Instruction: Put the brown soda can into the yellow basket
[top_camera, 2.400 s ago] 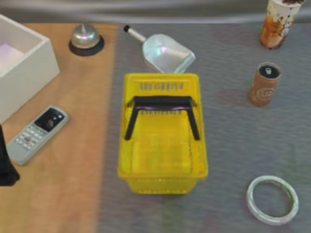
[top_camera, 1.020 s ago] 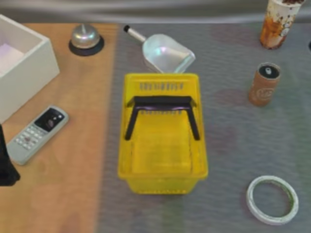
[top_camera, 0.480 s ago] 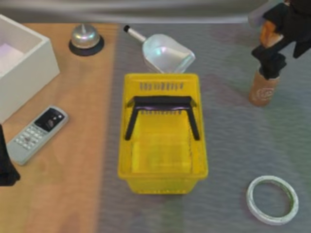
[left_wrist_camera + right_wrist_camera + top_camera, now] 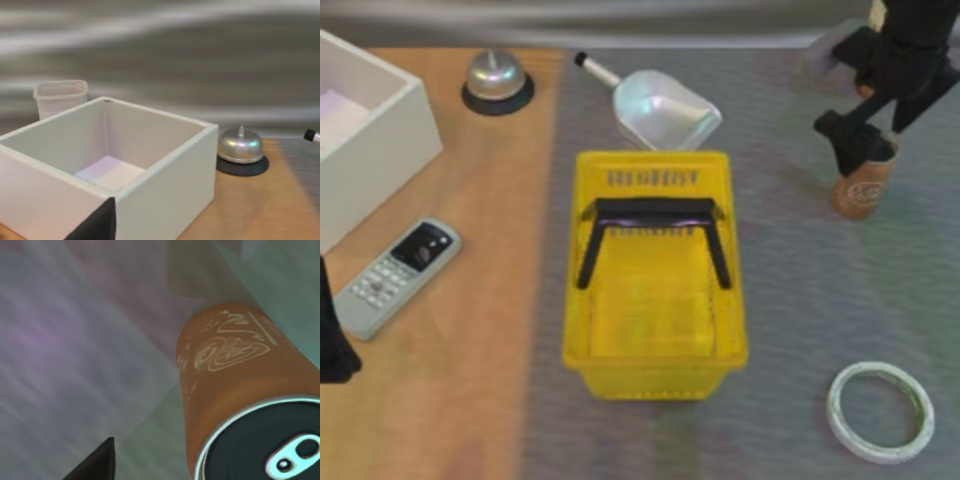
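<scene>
The right gripper (image 4: 865,135) is positioned over the brown soda can (image 4: 861,190); finger state cannot be told. Grasping, then transfer to the yellow basket (image 4: 654,370), is required.

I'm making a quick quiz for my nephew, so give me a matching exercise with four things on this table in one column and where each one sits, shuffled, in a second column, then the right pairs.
Things:
1. brown soda can
2. yellow basket
3. tape ring
4. remote control

Places:
A. wooden left part of the table, below the white box
B. near right corner, on the grey mat
C. middle of the table, handles folded across it
D. far right, upright, under the right pincer

Pairs: 1-D, 2-C, 3-B, 4-A
</scene>
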Robot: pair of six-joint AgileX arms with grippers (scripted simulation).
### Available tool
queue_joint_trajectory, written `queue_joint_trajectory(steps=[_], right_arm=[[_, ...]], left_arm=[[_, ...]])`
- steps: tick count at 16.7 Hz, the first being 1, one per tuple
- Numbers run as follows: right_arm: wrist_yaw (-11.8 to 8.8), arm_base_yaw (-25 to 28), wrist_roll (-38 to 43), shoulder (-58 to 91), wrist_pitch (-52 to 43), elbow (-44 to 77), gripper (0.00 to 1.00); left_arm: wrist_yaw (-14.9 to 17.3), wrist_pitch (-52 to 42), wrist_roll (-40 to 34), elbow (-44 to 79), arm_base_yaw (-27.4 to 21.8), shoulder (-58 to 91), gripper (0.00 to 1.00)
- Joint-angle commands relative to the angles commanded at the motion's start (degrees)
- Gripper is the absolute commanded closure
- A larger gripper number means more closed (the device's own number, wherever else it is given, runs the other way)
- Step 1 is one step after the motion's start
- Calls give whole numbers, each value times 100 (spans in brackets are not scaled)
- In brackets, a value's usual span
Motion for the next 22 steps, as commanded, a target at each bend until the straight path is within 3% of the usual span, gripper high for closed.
queue_joint_trajectory(steps=[4, 10, 15, 22], right_arm=[[0, -13, -10, -17, 104, -114, 0], [-1, 5, 3, -108, 1157, -1269, 0], [-2, 6, 5, -114, 1236, -1350, 0], [-2, 6, 5, -114, 1236, -1350, 53]], left_arm=[[0, 0, 0, 0, 0, 0, 0], [0, 0, 0, 0, 0, 0, 0], [0, 0, 0, 0, 0, 0, 0], [0, 0, 0, 0, 0, 0, 0]])
